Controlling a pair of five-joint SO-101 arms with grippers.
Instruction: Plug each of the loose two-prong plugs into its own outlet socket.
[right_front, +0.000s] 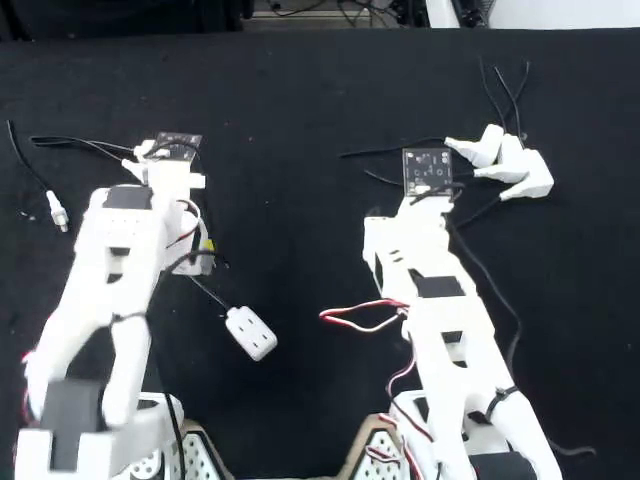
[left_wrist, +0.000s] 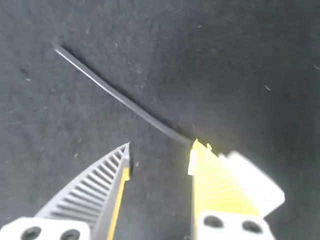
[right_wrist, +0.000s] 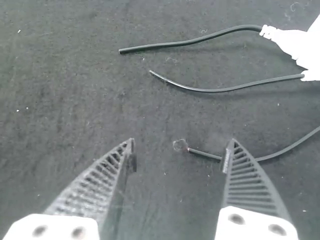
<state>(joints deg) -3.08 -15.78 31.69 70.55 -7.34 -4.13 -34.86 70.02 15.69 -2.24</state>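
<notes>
Bench (right_wrist: 60, 75): black, felt-like.
Outlet socket (right_front: 250, 333): white block, lying diagonally.
Left fingers (left_wrist: 95, 185): apart, empty.
Right fingers (right_wrist: 95, 190): apart, empty.

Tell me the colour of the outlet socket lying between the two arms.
White. The outlet socket shows best in the high view.

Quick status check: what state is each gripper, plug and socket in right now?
left gripper: open, over a black cord.
right gripper: open, holding nothing.
outlet socket: lying flat, no plug in it.
white plugs: loose, bunched together, unplugged.
small white plug: loose, unplugged.
</notes>
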